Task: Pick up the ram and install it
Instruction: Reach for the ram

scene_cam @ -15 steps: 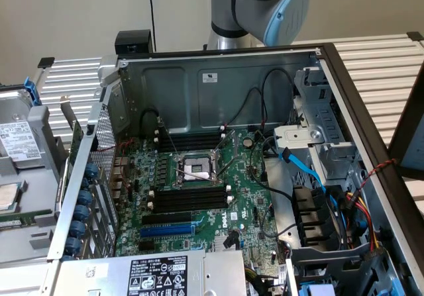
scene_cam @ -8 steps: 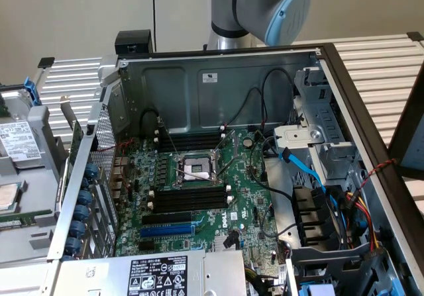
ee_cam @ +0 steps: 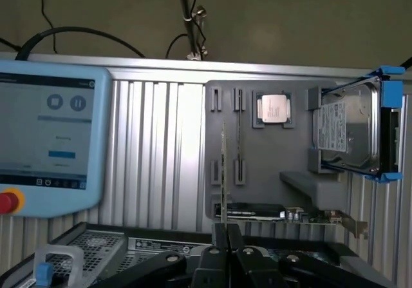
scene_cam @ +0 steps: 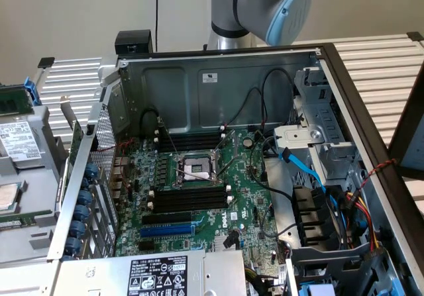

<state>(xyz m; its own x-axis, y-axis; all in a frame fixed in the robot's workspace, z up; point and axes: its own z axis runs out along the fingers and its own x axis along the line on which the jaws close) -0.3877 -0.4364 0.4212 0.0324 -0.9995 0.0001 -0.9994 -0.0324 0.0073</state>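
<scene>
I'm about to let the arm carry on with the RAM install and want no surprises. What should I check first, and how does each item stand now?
1. The gripper is shut on the ram: ok.
2. The ram stands straight up from the fingers, seen edge-on, not skewed: ok.
3. The black memory slots below the processor socket look free of sticks: ok.
4. The white slot latches are swung open: cannot tell.
5. The ram's notch is turned to match the slot: cannot tell.
</scene>
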